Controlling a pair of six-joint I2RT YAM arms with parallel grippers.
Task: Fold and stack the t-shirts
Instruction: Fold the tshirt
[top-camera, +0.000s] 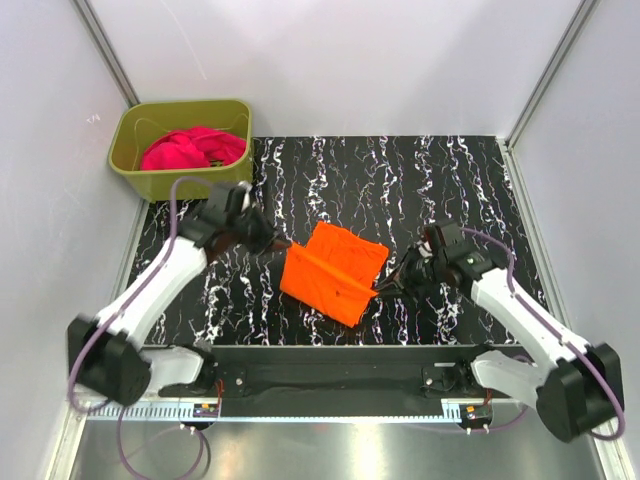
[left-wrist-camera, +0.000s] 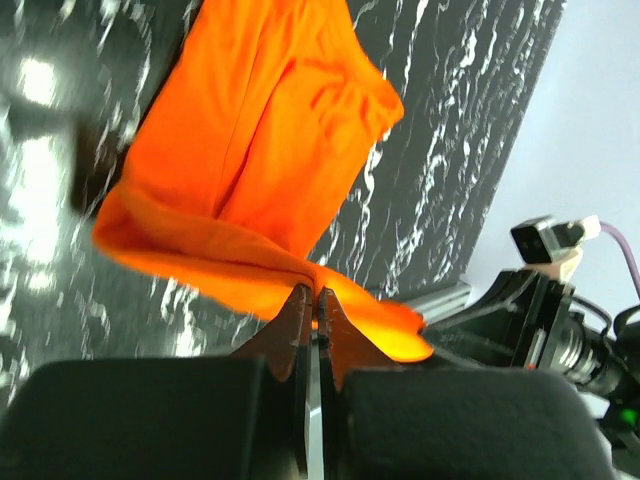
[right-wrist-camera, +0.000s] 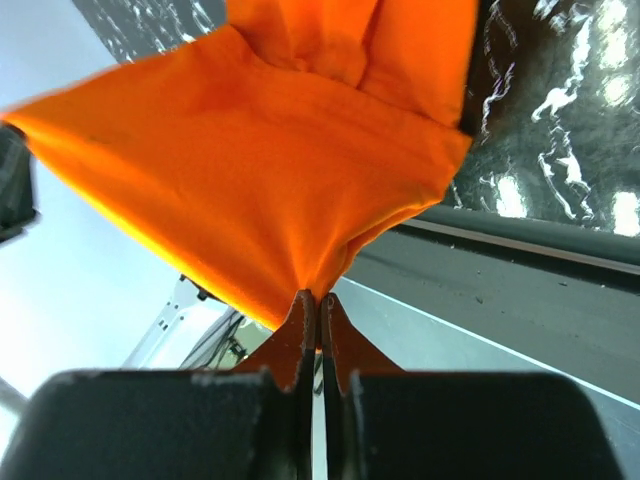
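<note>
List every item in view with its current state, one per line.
bright orange cloth t-shirt, partly folded, pinched at opposite ends
magenta-pink cloth t-shirt, crumpled in the tub
olive-green plastic tub, upright, holding the pink shirt
left end effector, shut on the orange shirt
right end effector, shut on the orange shirt

The bright orange soft cloth t-shirt (top-camera: 333, 272) is folded into a creased, roughly rectangular bundle held up slantwise above the middle of the black marbled table (top-camera: 440, 180). It is stretched between two pinched points, its far-left edge clamped in the left gripper (left-wrist-camera: 310, 296) and its near-right corner clamped in the right gripper (right-wrist-camera: 318, 298). The magenta-pink cloth t-shirt (top-camera: 190, 150) lies unfolded in a crumpled heap inside the olive-green plastic tub (top-camera: 130, 125) at the far left corner, well apart from the orange one.
</note>
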